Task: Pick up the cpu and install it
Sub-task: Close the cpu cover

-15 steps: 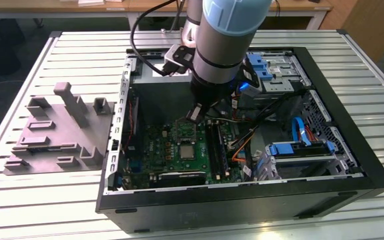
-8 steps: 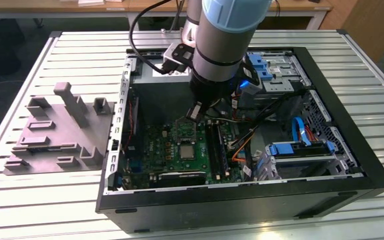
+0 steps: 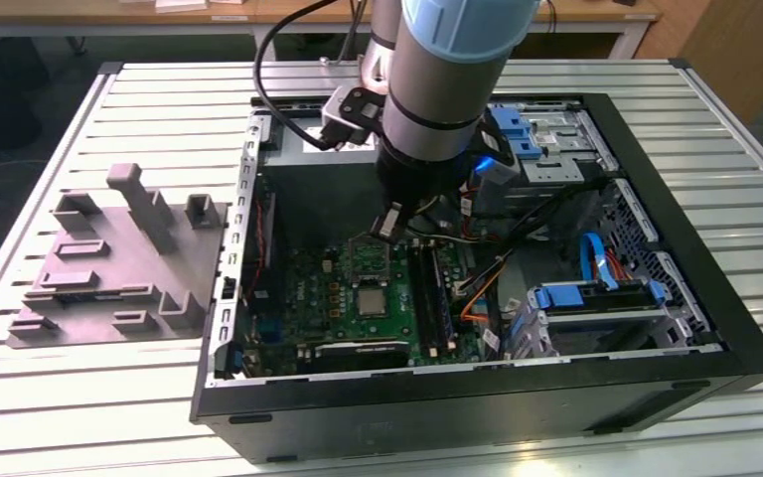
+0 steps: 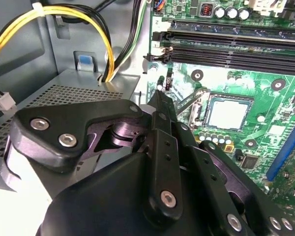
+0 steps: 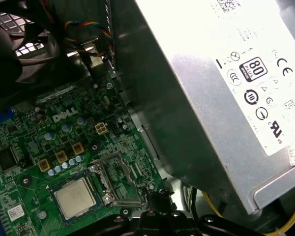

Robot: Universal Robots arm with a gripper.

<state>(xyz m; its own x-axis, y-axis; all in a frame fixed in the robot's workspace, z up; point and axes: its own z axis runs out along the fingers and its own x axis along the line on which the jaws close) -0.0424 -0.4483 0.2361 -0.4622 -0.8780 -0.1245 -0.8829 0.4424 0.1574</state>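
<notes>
Looks like the cpu (image 5: pixel 74 197) already sits in its socket (image 4: pixel 229 114). Gripper (image 4: pixel 161 86) hovers just beside it, fingers pinched together, holding nothing.

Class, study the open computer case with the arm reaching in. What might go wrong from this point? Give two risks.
1. The cpu lies in its socket while the metal frame beside it looks open, so it is probably unclamped. The gripper is close by and might knock either one.
2. Yellow and black cables run near the gripper inside the case. The arm may snag them as it moves.
</notes>
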